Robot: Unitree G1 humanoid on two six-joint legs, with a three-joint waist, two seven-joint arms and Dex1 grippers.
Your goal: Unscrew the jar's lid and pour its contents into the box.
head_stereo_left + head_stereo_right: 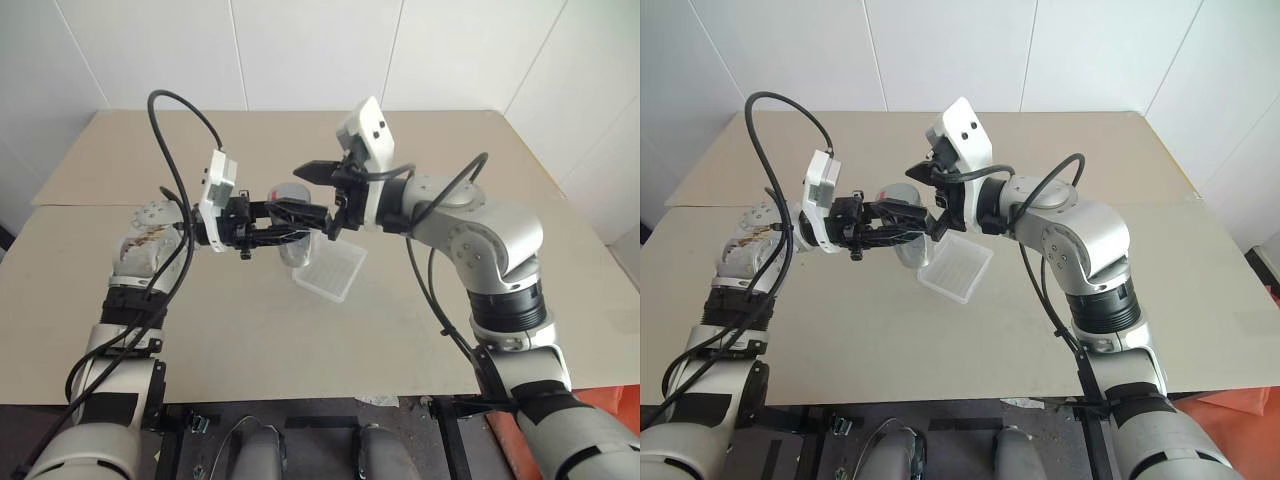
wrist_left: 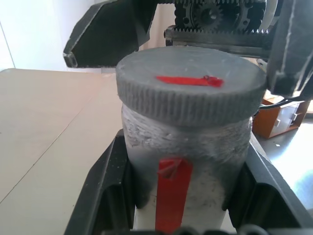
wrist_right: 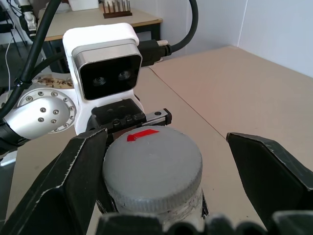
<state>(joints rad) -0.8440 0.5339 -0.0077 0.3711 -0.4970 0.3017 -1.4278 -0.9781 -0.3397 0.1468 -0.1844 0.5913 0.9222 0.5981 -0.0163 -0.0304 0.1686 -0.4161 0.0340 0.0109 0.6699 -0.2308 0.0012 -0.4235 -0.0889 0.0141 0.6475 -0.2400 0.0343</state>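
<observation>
We have the jar (image 2: 188, 156) clamped in our left gripper (image 1: 290, 218), fingers shut tight on its body, held in the air just above the box (image 1: 334, 271), which sits on the table (image 1: 450, 140). The lid (image 3: 152, 171) is still screwed on, its red mark on the side toward our left gripper.

That right gripper stands wide open, one finger on each side of the lid, neither pad touching it yet as far as we can see. To do this step well, we judge we should centre the lid between the fingers, close on the ribbed rim only, not the jar's shoulder, then twist about the jar's own axis while the left hand keeps firm. An off-centre bite could cock the lid or lever the jar loose.

Both arms are raised over the box, the grippers roughly level and pointing toward each other, meeting at the jar.
</observation>
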